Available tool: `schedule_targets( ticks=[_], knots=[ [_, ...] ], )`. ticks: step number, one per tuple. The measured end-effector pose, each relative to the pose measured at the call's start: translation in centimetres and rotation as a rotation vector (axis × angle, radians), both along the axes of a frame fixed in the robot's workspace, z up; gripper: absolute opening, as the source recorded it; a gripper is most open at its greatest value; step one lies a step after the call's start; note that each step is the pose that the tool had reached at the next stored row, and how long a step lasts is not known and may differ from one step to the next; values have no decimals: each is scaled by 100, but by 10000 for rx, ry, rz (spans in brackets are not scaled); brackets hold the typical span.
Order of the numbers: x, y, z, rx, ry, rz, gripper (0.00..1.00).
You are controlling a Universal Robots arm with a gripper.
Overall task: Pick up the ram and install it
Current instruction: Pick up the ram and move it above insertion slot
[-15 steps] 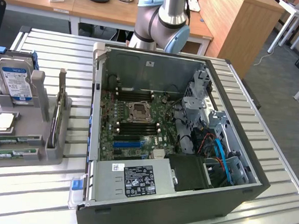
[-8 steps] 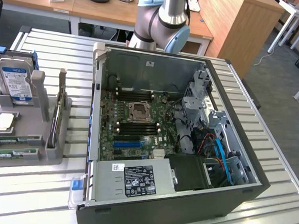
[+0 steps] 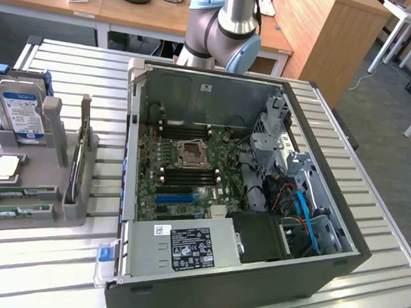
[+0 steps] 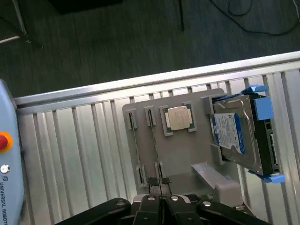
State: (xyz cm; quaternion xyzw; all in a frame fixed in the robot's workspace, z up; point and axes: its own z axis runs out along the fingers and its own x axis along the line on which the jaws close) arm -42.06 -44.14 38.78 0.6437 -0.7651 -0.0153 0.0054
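Observation:
Two ram sticks lie as green strips (image 3: 15, 211) on the grey holder (image 3: 43, 179) at the exterior view's left. In the wrist view they show edge-on as thin lines (image 4: 155, 145) in the holder's (image 4: 187, 154) slots. My gripper (image 4: 160, 200) hangs above the holder's near edge, high above the sticks, shut with nothing between its black fingers (image 4: 145, 206). The open computer case (image 3: 132, 156) lies in the middle of the table with its motherboard (image 3: 183, 173) and black memory slots (image 3: 186, 129) exposed. The arm (image 3: 223, 29) stands behind the case.
On the same holder sit a silver processor chip (image 4: 177, 117) and an upright hard drive (image 4: 236, 133) in a blue bracket. A light blue unit with a red button (image 4: 4, 140) is beside the ribbed aluminium table (image 4: 70, 154). Wooden desks (image 3: 130, 13) stand behind.

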Motion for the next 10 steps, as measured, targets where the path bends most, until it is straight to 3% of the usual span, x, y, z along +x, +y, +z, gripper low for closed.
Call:
schedule_targets(
  ticks=[10],
  knots=[
    [0,0,-11,-98,2,1831,11]
  ],
)
